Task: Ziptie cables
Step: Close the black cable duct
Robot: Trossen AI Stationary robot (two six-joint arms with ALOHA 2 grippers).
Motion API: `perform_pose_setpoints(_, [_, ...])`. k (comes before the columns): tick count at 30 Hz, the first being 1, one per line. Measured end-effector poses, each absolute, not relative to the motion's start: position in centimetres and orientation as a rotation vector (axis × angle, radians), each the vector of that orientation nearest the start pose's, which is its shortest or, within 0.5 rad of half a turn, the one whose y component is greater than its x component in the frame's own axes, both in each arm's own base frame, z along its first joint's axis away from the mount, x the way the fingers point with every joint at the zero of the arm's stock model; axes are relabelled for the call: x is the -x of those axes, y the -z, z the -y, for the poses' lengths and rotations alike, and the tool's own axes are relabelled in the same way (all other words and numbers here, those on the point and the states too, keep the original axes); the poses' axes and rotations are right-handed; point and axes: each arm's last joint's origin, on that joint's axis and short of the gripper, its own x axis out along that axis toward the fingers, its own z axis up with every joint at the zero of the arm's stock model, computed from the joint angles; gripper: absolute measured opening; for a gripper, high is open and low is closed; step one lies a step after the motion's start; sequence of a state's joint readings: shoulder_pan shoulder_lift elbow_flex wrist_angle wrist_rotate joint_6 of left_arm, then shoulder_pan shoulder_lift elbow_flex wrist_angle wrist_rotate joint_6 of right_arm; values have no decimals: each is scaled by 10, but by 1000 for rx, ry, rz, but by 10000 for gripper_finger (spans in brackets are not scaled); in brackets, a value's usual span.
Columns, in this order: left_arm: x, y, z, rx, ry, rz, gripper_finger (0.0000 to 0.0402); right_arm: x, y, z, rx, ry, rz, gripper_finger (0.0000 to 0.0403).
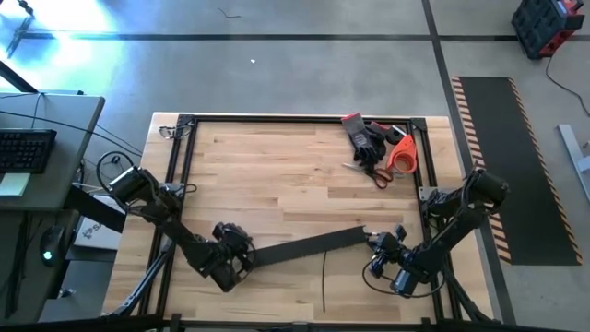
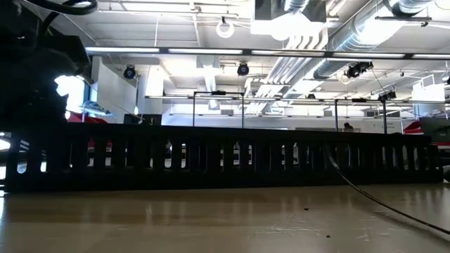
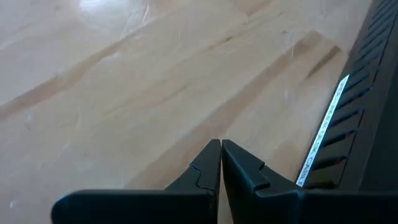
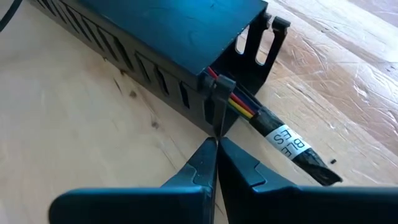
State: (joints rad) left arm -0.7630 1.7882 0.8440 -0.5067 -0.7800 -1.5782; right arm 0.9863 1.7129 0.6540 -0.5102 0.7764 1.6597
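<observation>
We judge the cables [image 4: 245, 107] light, limp and springy, best taken near their sleeved, labelled end [image 4: 292, 144], where they leave the slotted duct [image 4: 149, 37]. That end lies just beyond our right gripper [image 4: 216, 144], whose jaws are pressed together at a tab of the duct's wall. Our left gripper [image 3: 221, 149], jaws closed and empty, moves beside the duct's other end just above the surface [image 1: 277, 175].

A grey concrete floor [image 1: 304, 74] with dark seams surrounded the wooden table [image 1: 277, 175]. A hazard-striped black mat [image 1: 516, 157] lay to one side, a desk with keyboard [image 1: 26, 149] to the other. Overhead ran white ducts [image 2: 309, 49] and ceiling lamps [image 2: 225, 28].
</observation>
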Motion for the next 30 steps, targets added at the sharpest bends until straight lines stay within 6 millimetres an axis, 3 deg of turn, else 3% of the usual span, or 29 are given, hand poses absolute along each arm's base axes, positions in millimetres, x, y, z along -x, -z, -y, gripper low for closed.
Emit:
perform_pose_setpoints(4, [-214, -116, 173, 374, -726, -748, 0, -144, -92, -180, -317, 592, -748, 0])
perform_pose_setpoints(7, [-205, -135, 173, 357, -743, -804, 0, -144, -92, -180, -317, 592, -750, 0])
perform_pose_setpoints(12, [-188, -157, 182, 458, -681, -892, 0, -144, -92, -180, -328, 599, -745, 0])
perform_pose_setpoints(22, [-186, -122, 213, 577, -647, -914, 0, -141, -94, -175, -348, 653, -742, 0])
perform_pose_setpoints(30, [-179, -117, 224, 627, -639, -834, 0, -140, -100, -170, -363, 684, -663, 0])
